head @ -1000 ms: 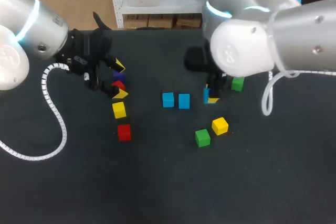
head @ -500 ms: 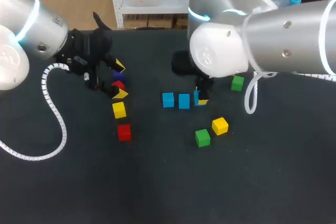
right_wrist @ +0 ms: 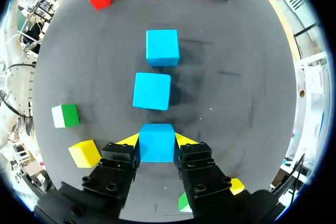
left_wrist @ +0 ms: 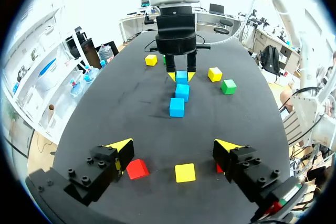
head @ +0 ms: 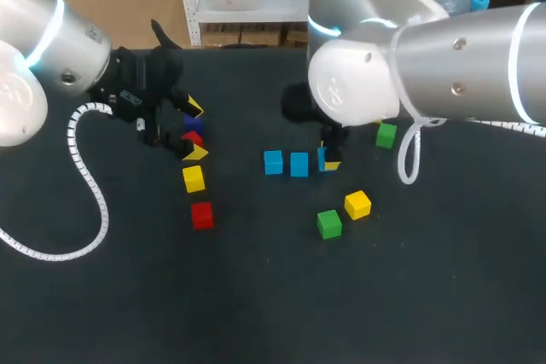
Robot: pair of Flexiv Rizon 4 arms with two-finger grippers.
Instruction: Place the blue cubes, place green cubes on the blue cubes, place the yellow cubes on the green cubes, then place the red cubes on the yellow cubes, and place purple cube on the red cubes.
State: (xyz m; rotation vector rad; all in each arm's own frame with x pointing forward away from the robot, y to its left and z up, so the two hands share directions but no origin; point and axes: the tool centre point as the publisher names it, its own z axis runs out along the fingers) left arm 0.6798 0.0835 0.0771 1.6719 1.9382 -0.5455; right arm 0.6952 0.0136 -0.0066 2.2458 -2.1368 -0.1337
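**Q:** What has changed at the left of the frame?

**A:** Nothing. The left gripper point(head: 195, 130) hangs where it did a second ago, fingers spread over the purple cube point(head: 193, 123) and a red cube point(head: 193, 137).

**Q:** And toward the centre?

**A:** The left blue cube point(head: 273, 162) and middle blue cube point(head: 299, 164) lie as before. The right gripper point(head: 328, 159) has swung leftward from nearer the far green cube point(head: 386, 135) and pinches the third blue cube point(right_wrist: 156, 142), now just right of the middle one.

**Q:** Meaning?

**A:** The blue row looks all but laid. Letting go seems next, then the greens.

**Q:** The cube itself?

**A:** Plain bright blue with crisp edges, level between the yellow tips and in line with its fellows. Whether it touches the mat cannot be told.
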